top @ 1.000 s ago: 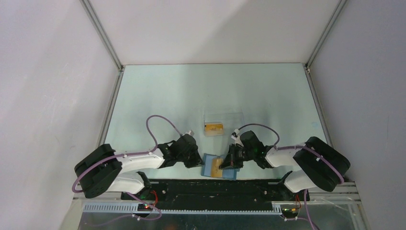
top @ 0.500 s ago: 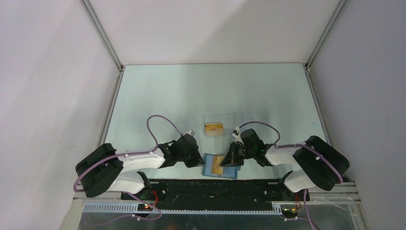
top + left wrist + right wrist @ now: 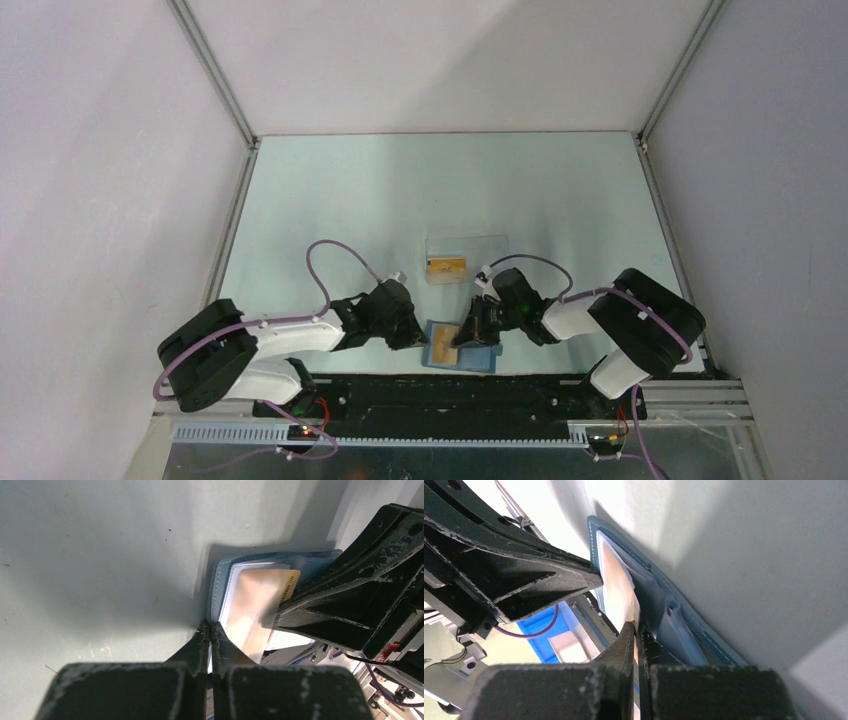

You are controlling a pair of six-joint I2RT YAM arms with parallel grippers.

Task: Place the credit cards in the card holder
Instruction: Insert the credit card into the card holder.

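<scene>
Card holder point(image 3: 483, 362) lies open on the tabletop point(image 3: 400, 200) at the near edge, long axis left to right. An orange credit card point(image 3: 447, 347) lies on its left half, long axis near to far.

The right wrist view shows the right gripper point(image 3: 636, 630) jaws pinching that card's edge. The left gripper point(image 3: 210, 630) jaws are pressed together at the holder's left edge; whether they grip it is unclear.

A second card point(image 3: 446, 266) lies in the clear box point(image 3: 480, 245).

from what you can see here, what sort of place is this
Likely a lab robot test cell: plain white walls on a metal frame enclose a pale green table, with a left arm and a right arm bolted at its near edge.
</scene>
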